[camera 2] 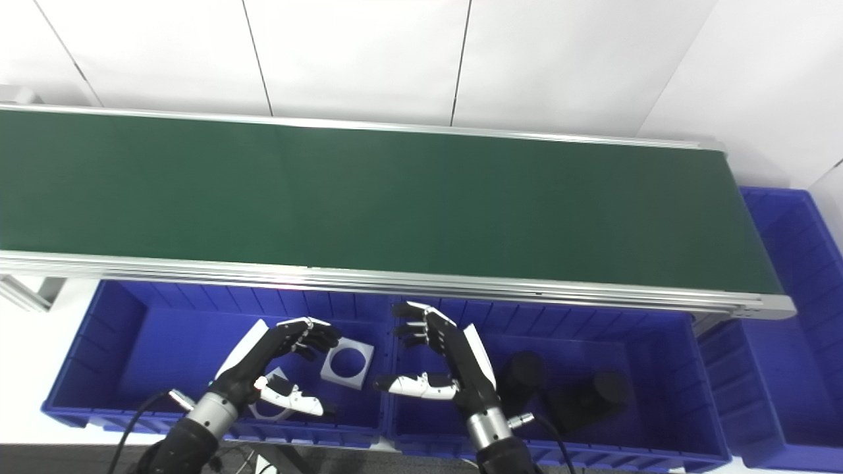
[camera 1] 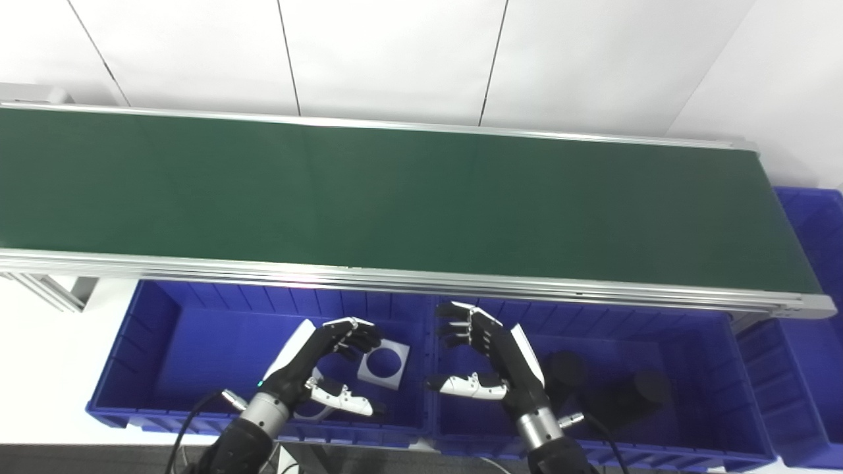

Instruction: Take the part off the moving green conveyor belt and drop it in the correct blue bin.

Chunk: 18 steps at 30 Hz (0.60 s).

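The green conveyor belt (camera 1: 395, 197) runs across the view, and no part shows on it. Below its near rail stand two blue bins. My left hand (camera 1: 323, 372) hovers open over the left bin (camera 1: 164, 342), holding nothing, fingers curled and thumb apart. In that bin lies a white square plate with a round hole (camera 1: 384, 364), and another white part (camera 2: 273, 403) is mostly hidden under the hand. My right hand (camera 1: 484, 359) hangs open over the left end of the right bin (camera 1: 711, 355), which holds black cylindrical parts (camera 1: 619, 392).
A third blue bin (camera 1: 816, 263) stands at the belt's right end. The belt's aluminium rail (camera 1: 395, 280) runs just above both hands. A frame leg (camera 1: 46, 289) stands at the left, and a white wall lies behind the belt.
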Motion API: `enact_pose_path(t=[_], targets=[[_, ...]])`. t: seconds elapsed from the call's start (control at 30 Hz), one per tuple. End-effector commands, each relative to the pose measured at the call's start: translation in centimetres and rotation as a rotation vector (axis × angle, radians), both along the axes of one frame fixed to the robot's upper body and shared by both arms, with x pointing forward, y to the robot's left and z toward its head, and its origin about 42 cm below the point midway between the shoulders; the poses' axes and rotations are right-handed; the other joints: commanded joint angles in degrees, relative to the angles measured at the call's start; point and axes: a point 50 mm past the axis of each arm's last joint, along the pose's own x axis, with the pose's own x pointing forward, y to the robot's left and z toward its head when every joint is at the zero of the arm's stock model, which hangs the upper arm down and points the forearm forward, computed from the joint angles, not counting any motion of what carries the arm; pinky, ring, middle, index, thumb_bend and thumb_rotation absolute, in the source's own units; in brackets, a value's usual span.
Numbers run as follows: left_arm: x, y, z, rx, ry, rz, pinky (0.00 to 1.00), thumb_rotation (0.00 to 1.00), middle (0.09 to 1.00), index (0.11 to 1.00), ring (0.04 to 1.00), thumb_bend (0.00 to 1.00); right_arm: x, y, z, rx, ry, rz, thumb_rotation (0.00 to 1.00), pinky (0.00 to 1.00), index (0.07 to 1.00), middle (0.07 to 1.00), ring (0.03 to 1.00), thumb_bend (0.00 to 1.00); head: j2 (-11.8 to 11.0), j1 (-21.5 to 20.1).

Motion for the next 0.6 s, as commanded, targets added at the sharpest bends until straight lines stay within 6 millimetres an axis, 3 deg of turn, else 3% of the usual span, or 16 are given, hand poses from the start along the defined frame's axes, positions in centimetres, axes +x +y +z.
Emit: enact_pose_path(t=[0.0, 0.2, 0.47, 0.57], targets=[[0.7, -0.9, 0.6, 0.007, -0.057, -0.004, 0.59, 0.05, 0.674, 0.673, 0.653, 0.86, 0.6, -0.6, 1.1, 0.023, -0.075, 0.001, 0.28, 0.61, 0.747, 0.785, 0.69, 0.86, -0.14, 2.66], [0.8, -2.8, 0.1, 0.043, -0.051, 0.011, 0.58, 0.07, 0.671, 0.669, 0.652, 0.86, 0.6, -2.5, 0.9, 0.021, -0.061, -0.001, 0.24, 0.61, 0.746, 0.781, 0.684, 0.85, -0.8, 8.14], [0.8, -3.6, 0.1, 0.038, -0.056, 0.032, 0.56, 0.08, 0.68, 0.676, 0.658, 0.83, 0.6, -3.3, 0.7, 0.03, -0.05, 0.0, 0.26, 0.62, 0.746, 0.775, 0.692, 0.87, -1.01, 8.92], [0.8, -3.4, 0.1, 0.037, -0.059, 0.034, 0.57, 0.07, 0.68, 0.676, 0.661, 0.84, 0.6, -3.1, 0.7, 0.032, -0.048, 0.001, 0.24, 0.62, 0.742, 0.772, 0.688, 0.86, -1.4, 5.82]])
